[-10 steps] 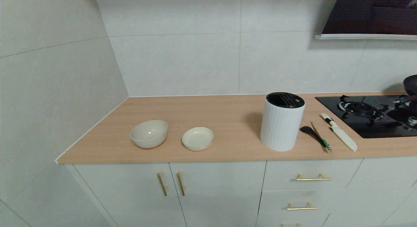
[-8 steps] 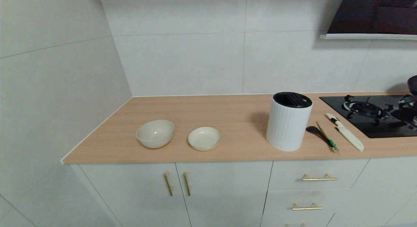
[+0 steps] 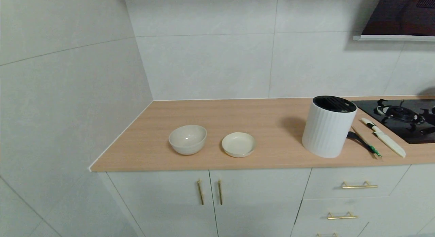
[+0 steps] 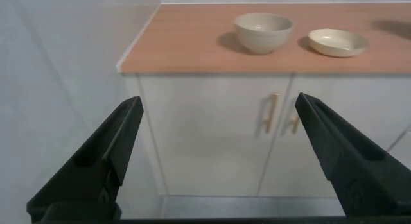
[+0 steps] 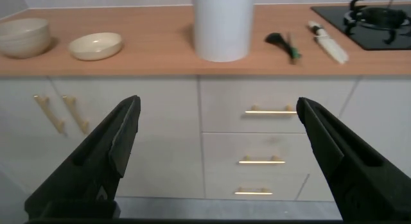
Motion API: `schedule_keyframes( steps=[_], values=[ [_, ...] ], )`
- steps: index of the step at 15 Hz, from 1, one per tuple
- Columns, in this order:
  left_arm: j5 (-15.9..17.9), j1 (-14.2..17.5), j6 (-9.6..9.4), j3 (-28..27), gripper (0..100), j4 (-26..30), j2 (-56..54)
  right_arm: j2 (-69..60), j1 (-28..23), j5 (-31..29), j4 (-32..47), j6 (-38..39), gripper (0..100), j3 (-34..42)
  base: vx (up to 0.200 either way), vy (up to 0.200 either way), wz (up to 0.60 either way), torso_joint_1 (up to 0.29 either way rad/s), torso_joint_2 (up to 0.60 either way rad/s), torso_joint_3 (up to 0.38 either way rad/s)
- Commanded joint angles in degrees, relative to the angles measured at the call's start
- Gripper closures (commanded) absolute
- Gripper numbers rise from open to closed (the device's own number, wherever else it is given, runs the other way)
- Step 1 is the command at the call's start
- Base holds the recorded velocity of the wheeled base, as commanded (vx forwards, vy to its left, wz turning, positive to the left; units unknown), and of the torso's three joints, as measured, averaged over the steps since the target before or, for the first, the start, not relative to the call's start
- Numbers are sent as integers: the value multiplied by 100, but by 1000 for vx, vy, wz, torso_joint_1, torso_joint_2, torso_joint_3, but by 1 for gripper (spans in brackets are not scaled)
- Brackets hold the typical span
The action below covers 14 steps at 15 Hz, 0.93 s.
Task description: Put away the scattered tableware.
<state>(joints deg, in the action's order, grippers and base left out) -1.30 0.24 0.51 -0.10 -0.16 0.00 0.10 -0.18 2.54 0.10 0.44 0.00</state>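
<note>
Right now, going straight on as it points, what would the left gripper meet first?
The left gripper would probably hit the white cabinet door below the countertop, beside its gold handle; depth unclear.

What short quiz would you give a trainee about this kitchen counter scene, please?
1. True or false: the bowl stands to the robot's left of the shallow dish.
2. Multiple choice: which item lies nearest the stove? A. the knife B. the bowl C. the shallow dish
3. Short answer: how do the left gripper and the right gripper stand, open or shut?

Key: 1 true; 2 A; 3 both open.
</note>
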Motion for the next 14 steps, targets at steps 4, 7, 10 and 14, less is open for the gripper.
schedule_keyframes(
  steps=[4,7,10,14],
  values=[
    [-1,2,2,1,0,-2,0,-1,1,1,-1,0,0,0,0,200,0,5,0,1],
    [-1,2,2,1,0,-2,0,-1,1,1,-1,0,0,0,0,67,0,2,2,-1],
    [-1,2,2,1,0,-2,0,-1,1,1,-1,0,0,0,0,0,0,0,0,0],
    [-1,2,-7,1,0,-2,0,-1,1,1,-1,0,0,0,0,0,0,0,0,0]
  ],
)
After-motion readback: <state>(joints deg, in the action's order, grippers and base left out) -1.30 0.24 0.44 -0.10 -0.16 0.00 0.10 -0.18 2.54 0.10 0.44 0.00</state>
